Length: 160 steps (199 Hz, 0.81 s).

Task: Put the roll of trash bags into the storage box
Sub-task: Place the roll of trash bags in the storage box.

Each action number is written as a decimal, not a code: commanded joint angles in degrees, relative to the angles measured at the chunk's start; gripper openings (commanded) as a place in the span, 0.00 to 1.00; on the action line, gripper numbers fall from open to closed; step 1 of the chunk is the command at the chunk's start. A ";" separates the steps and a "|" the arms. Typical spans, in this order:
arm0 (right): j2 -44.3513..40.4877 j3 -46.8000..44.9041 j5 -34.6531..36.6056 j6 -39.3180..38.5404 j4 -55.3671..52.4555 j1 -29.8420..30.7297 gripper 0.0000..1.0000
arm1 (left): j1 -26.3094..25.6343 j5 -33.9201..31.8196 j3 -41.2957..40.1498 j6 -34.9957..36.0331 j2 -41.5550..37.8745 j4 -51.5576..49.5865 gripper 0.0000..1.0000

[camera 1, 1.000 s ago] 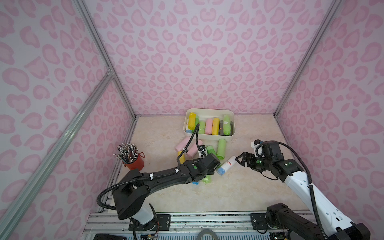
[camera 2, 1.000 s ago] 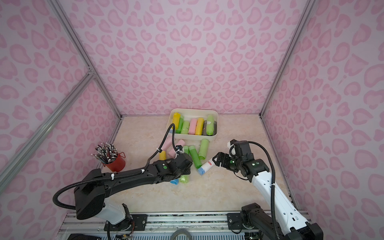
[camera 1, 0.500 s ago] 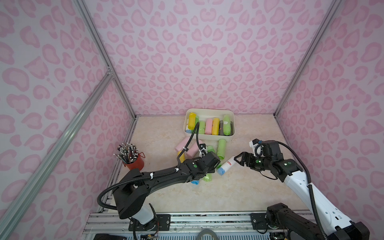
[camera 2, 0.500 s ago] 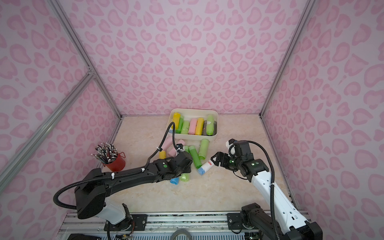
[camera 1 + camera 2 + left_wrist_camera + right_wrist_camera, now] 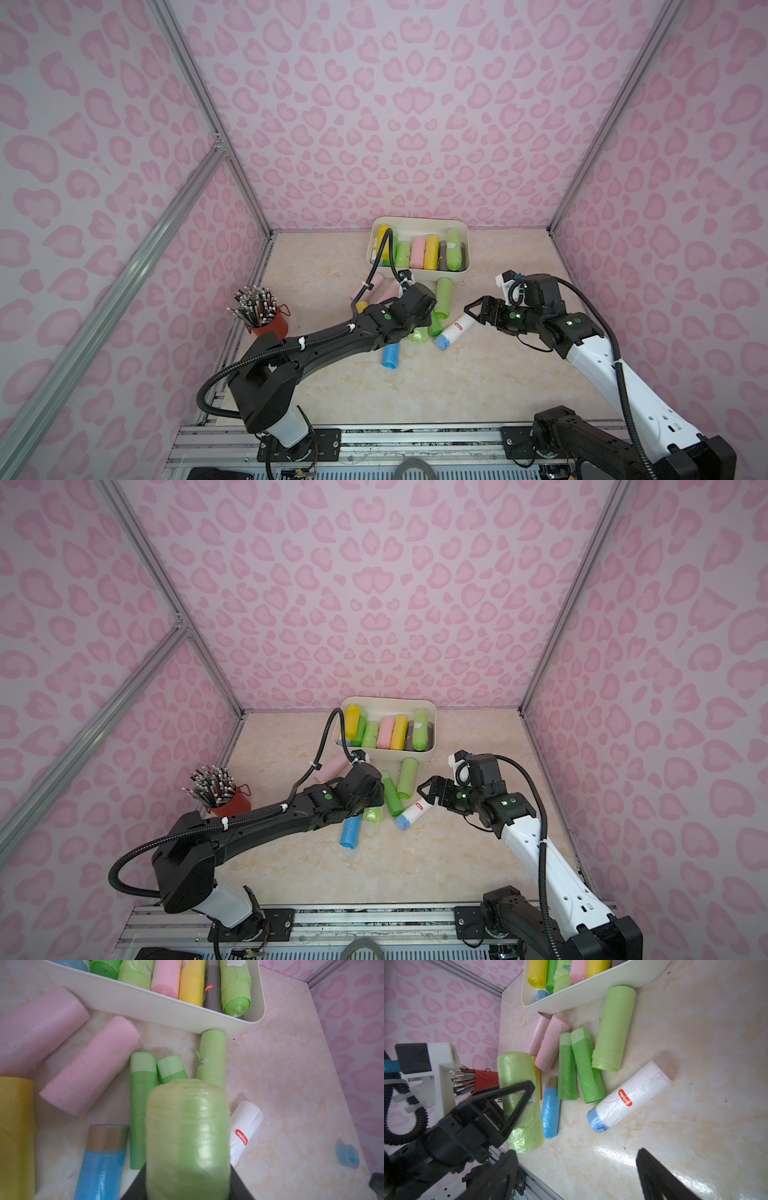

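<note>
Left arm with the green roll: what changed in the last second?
The left end effector, shut on the pale green roll, lifted it a little. The open right end effector edged slightly toward the white roll. Nothing grasped or released; other rolls, storage box and pencil cup stayed put.

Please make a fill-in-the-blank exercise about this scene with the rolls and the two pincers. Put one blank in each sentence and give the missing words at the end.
1. The left pincer is shut on a roll of light ____ plastic.
2. The right pincer is not shut but ____, and it holds nothing.
3. The white roll with the red label has a ____ end.
4. The pencils stand in a ____ cup.

Missing words: green; open; blue; red.
</note>
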 commanded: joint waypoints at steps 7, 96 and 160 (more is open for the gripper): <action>0.22 1.12 -1.34 1.48 2.10 0.09 0.91 | 2.74 2.48 4.47 5.52 2.53 3.17 0.33; 0.33 3.72 3.60 0.58 0.09 0.00 0.91 | 10.55 7.88 29.41 16.89 19.17 1.81 0.33; -0.43 2.50 10.77 0.66 0.06 0.00 0.91 | 13.46 14.58 59.15 22.36 39.96 -6.25 0.32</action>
